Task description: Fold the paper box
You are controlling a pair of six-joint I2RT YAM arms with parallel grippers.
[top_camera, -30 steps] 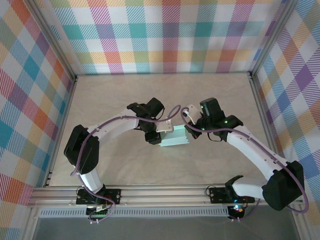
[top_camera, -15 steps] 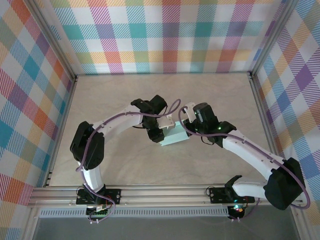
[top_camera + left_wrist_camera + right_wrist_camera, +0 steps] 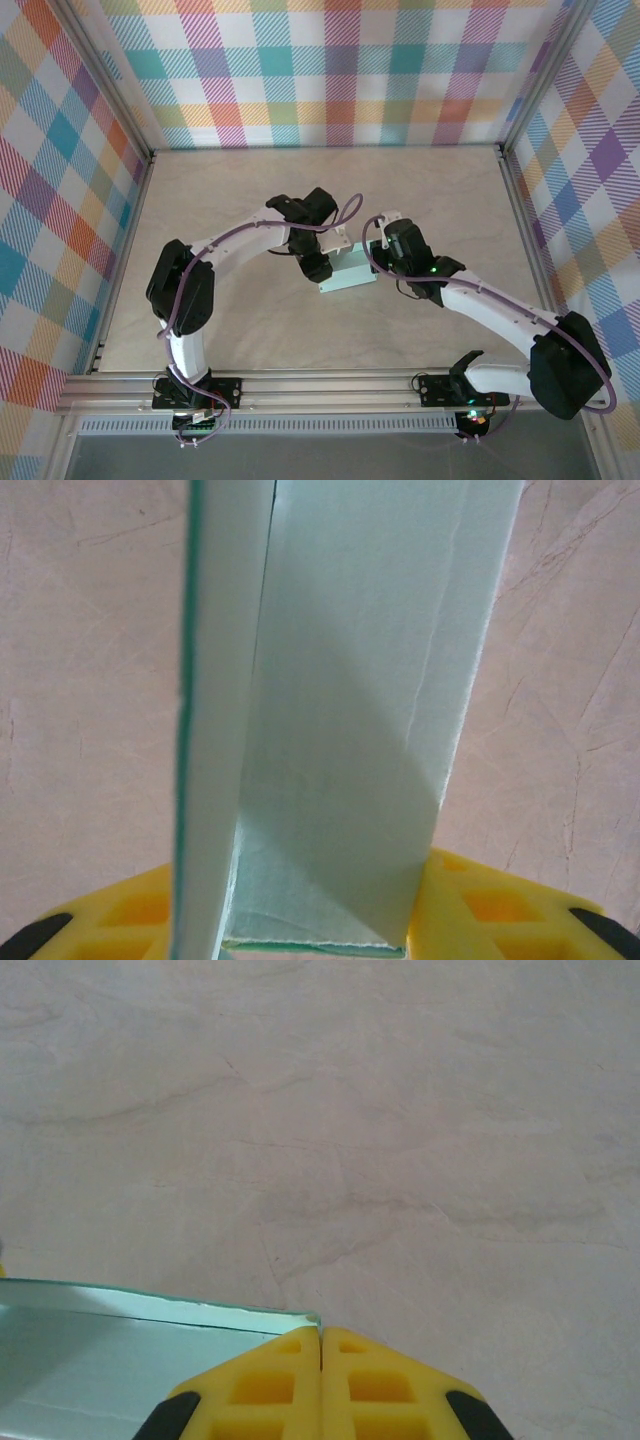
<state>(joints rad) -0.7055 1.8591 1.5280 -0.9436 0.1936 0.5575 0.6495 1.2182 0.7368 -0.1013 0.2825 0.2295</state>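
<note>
The pale marbled table (image 3: 250,190) bears the left arm (image 3: 232,238) and the right arm (image 3: 492,312), both bent inward to meet near its middle. Between them is the paper box (image 3: 346,277) (mint-blue card, partly formed). The left gripper (image 3: 318,266) is clamped on it: in the left wrist view its panels stand upright between the yellow fingers (image 3: 130,915). The right gripper (image 3: 380,247) has its fingers (image 3: 270,1385) pressed together, pinching the thin card edge at the box's corner.

left arm (image 3: 228,243), right arm (image 3: 497,312): white links, black joints; cables (image 3: 241,232): purple; jaws: yellow, black patches on the outer sides; bases (image 3: 196,390): black
</note>
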